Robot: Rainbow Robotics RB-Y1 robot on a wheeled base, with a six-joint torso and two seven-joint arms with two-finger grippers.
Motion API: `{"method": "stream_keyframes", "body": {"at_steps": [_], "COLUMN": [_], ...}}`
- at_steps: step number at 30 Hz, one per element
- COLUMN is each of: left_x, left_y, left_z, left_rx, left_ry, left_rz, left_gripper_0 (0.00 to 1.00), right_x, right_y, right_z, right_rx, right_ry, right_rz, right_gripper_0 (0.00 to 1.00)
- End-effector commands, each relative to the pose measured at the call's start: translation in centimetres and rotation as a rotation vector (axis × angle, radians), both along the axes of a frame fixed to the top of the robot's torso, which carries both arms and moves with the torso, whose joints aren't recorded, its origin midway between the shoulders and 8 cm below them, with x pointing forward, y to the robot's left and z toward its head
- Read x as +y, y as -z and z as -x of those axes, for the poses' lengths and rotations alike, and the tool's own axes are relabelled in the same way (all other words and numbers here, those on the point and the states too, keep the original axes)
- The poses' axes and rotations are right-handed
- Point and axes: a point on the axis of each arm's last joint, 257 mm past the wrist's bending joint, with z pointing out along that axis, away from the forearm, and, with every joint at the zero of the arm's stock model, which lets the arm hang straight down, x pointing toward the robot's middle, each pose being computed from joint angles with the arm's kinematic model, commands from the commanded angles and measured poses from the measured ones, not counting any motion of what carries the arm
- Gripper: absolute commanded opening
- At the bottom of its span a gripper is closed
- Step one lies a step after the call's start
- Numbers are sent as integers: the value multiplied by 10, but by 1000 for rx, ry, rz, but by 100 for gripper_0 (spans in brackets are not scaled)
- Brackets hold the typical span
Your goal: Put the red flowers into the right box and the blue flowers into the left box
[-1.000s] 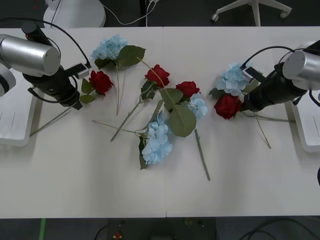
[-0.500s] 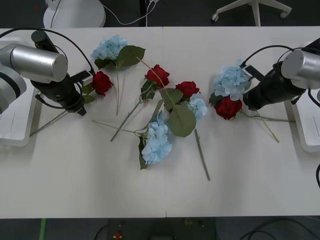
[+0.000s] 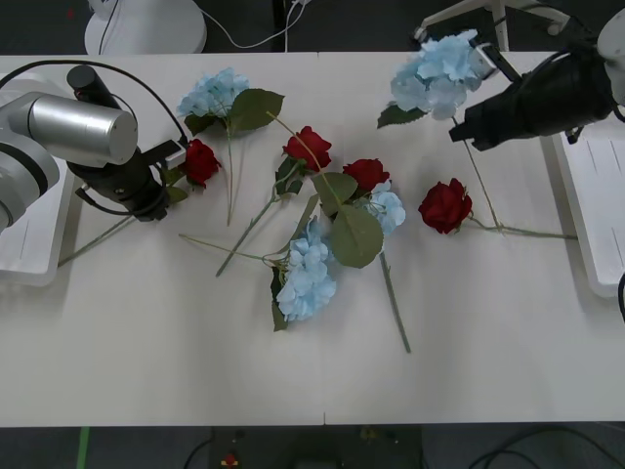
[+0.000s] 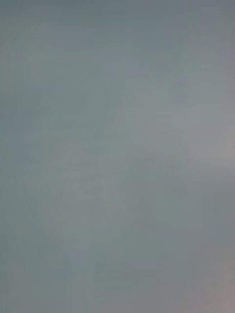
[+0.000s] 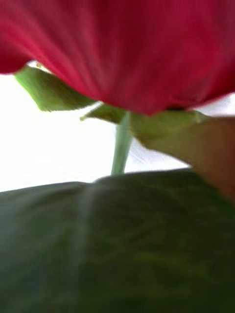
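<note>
R gripper [image 3: 459, 127] is up near the table's far right corner w/ a blue flower [image 3: 437, 73] carried clear of the table, head out to its left and stem [image 3: 479, 176] trailing down toward the table. It holds the stem just below the head, prob. so the bloom isn't crushed. Its fingers seem closed on that stem, judging by the lifted flower; the grip itself is hidden behind the wrist. The right box [image 3: 596, 210] sits just beside this arm, but blue belongs in the left box [image 3: 34, 259] across the table, so a long carry or a handover looks needed.

L gripper [image 3: 161, 181] is low at the left side, nose against a red flower [image 3: 200, 159]. In the left wrist view petals [image 5: 122, 49] and a leaf [image 5: 112, 239] crowd the lens, stem [image 5: 121, 146] centred, so it sits right at the stem under the bloom. Can't tell if its fingers have closed. That rose must go to the far box too.

Mid-table lies a tangle: two more roses [image 3: 308, 147] [image 3: 366, 173], blue heads [image 3: 308, 274], stems crossing. A fourth rose [image 3: 445, 205] lies alone at right, and one blue head [image 3: 215, 93] at far left.
</note>
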Motion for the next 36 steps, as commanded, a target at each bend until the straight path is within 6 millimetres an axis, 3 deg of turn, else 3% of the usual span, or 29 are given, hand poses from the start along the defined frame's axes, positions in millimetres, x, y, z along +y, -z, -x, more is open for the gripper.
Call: {"method": "stream_keyframes", "body": {"at_steps": [1, 8, 12, 15, 20, 25, 36], "left_x": [-11, -5, -1, -1, -7, -10, -15], "left_y": [-7, 1, 0, -8, -45, -64, -79], "left_z": [-12, -9, -10, -14, -20, -16, -15], "left_rx": [-44, -46, -49, -63, -86, -69, -76], "left_ry": [18, 26, 23, 18, 31, 65, 106], "left_rz": [14, 7, 5, 23, 77, 109, 166], "left_gripper_0": [1, 0, 0, 0, 0, 0, 0], "right_x": [59, 156, 188, 210, 247, 270, 273], "right_y": [-91, -143, -159, -167, -179, -184, -178], "right_z": [4, 45, 63, 73, 81, 81, 81], "right_rx": [-155, -246, -259, -256, -253, -256, -247], "right_ry": [-162, -372, -432, -459, -471, -459, -452], "right_rz": [-96, -249, -311, -368, -474, -525, -515], "right_gripper_0": [0, 0, 0, 0, 0, 0, 0]}}
